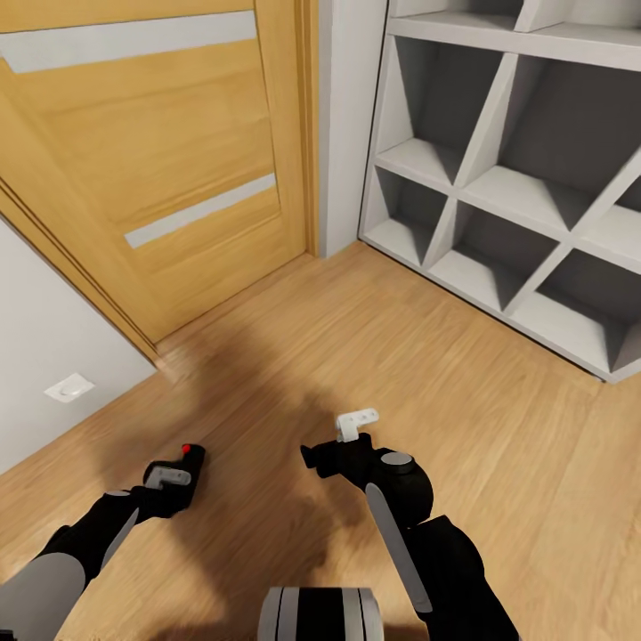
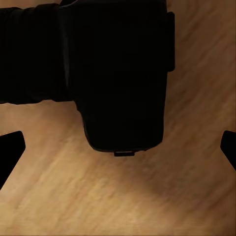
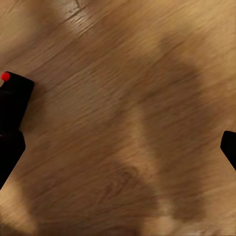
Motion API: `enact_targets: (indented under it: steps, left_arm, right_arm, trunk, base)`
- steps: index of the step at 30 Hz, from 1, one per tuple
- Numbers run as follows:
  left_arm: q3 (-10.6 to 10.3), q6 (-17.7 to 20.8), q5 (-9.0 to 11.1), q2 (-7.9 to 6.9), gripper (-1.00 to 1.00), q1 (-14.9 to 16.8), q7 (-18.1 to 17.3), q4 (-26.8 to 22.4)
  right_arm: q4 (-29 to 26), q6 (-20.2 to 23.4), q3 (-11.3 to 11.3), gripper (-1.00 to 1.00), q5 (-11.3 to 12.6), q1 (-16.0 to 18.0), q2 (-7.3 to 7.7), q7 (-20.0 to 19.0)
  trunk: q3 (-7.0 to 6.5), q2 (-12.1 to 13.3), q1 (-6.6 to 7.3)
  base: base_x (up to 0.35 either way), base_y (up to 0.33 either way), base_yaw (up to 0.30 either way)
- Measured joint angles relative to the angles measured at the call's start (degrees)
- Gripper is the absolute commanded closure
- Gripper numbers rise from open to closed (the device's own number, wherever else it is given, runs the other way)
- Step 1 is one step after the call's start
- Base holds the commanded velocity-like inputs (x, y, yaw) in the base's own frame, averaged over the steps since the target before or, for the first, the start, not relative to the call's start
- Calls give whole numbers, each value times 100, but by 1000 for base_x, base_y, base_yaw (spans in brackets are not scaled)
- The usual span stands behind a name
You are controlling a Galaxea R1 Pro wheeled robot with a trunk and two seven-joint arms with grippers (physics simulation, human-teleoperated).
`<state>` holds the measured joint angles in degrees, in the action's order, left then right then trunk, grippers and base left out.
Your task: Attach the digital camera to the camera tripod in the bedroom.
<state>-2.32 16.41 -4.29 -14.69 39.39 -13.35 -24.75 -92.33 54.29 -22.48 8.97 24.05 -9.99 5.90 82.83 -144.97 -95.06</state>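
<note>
The digital camera point(image 1: 182, 467) lies on the wooden floor point(image 1: 374, 356) under the open left gripper point(image 1: 169, 485), its red button point(image 1: 186, 448) at the end facing the door point(image 1: 151, 160). In the left wrist view its black body point(image 2: 120, 73) lies lengthwise between widely spread fingertips point(image 2: 10, 147); it is not clamped. The right gripper point(image 3: 118, 147) is seen with jaws apart over bare floor, the camera's red-buttoned corner point(image 3: 12, 96) beside it. White shelving point(image 1: 516, 178) is seen from the head.
</note>
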Motion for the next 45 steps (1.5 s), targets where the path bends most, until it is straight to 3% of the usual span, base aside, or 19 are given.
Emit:
enact_targets:
  steps: [4,17,30,45]
  left_arm:
    - [1,-1,7,-2,-100,-1,1,4]
    - [12,-12,28,-5,-100,-7,1,5]
    - [19,-368,33,-33,-100,-10,12,26]
    - [17,-453,35,-11,-100,-16,20,35]
  right_arm:
    - [0,0,-1,-100,0,0,0,0]
    - [0,0,1,-100,1,0,0,0]
    - [0,0,2,-100,1,0,0,0]
    - [0,0,2,-100,1,0,0,0]
  trunk:
    - [89,-5,-10]
    - [89,-6,-10]
    - [89,-6,-8]
    - [89,-6,-10]
  base:
    - [0,0,0]
    - [0,0,0]
    - [94,0,0]
    - [76,0,0]
